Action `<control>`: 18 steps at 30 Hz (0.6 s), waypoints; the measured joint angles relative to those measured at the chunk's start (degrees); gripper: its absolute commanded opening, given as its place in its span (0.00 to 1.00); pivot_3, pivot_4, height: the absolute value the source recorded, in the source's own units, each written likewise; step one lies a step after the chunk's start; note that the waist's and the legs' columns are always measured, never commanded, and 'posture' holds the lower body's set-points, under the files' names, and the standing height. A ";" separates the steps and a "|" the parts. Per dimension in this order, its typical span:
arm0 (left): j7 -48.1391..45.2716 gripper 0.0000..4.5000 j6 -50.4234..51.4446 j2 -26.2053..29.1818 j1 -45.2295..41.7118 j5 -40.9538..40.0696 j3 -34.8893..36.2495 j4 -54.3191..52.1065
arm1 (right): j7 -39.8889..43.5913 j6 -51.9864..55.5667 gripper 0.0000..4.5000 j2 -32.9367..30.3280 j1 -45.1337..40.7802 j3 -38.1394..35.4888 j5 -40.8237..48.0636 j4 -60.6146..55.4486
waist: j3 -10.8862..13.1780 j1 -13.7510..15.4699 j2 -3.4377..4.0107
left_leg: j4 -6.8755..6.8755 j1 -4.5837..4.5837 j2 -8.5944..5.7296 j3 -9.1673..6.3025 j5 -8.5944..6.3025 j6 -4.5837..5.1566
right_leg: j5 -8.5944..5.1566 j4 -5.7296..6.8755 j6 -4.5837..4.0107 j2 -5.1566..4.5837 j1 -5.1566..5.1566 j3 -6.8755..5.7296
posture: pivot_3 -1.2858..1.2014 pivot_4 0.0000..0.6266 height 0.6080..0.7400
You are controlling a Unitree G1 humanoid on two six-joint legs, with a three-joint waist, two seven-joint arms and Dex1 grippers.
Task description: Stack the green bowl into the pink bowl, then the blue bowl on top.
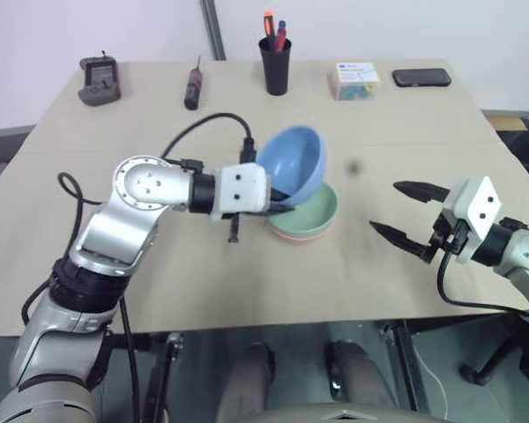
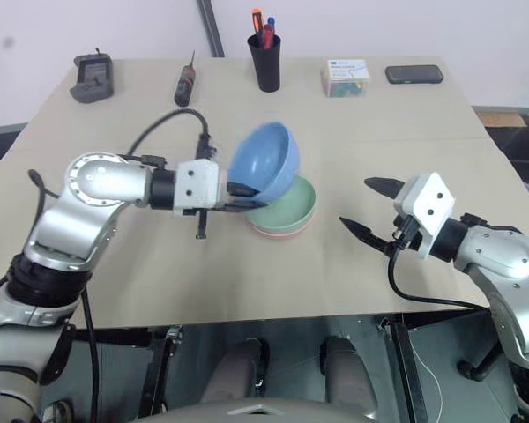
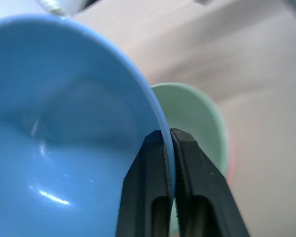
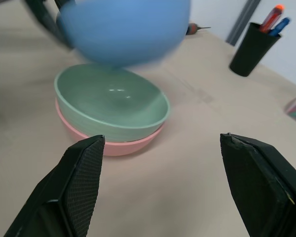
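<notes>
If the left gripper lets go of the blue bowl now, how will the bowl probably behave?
The blue bowl looks stiff and light: thin fingers carry it by the rim alone. It hangs tilted above the green bowl, so it would probably drop in crooked and rock. Its smooth, glossy wall may slide.

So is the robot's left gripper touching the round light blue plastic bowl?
Touching. In the left wrist view the left gripper has its two black fingers pinching the rim of the blue bowl.
</notes>
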 measured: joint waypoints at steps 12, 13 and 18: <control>7.53 0.88 3.45 -1.79 11.75 -6.54 12.90 3.15 | 0.69 -0.28 0.93 0.27 2.83 0.11 2.50 0.53 | 0.00 -0.53 0.00 | -0.03 0.12 0.07 -0.02 0.00 0.00 | 0.00 0.00 0.00 0.04 0.08 0.01 | 0.52 0.24 1.00; 7.45 0.94 5.46 -0.73 14.94 -8.21 14.76 2.54 | 1.60 -0.43 0.99 0.77 2.45 0.20 3.79 1.68 | -0.01 -0.48 0.00 | -0.03 0.12 0.08 -0.02 0.00 0.00 | 0.00 -0.01 0.00 0.04 0.08 0.00 | 0.52 0.24 1.00; 9.23 0.99 10.25 1.46 30.53 -13.12 24.17 -4.49 | 6.65 -1.55 1.00 0.67 2.30 -1.05 6.57 11.18 | -0.01 0.48 -0.05 | 0.02 0.09 0.00 -0.04 0.00 0.00 | 0.00 -0.07 0.00 -0.12 0.15 -0.04 | 0.52 0.24 1.00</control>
